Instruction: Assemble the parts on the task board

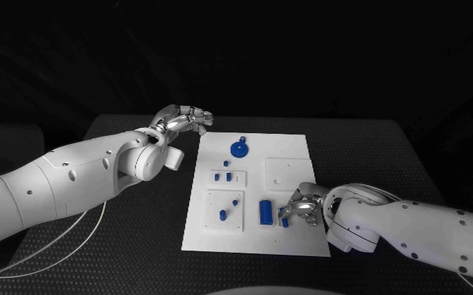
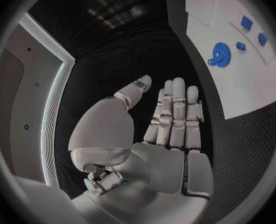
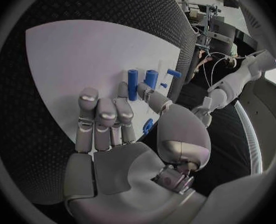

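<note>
The white task board lies in the middle of the black table. A blue gear with a handle sits at its far end, small blue parts lie mid-board, and a blue cylinder is near the front. My right hand is low over the board's near right part, fingers apart. A small blue part shows in the gap beside its thumb; whether it touches the hand I cannot tell. My left hand is off the board's far left corner, fingers partly curled, holding nothing.
Two raised white panels carry blue pegs on the board's left half, and a plain panel sits on its right. Thin cables hang by my left arm over the table's left side.
</note>
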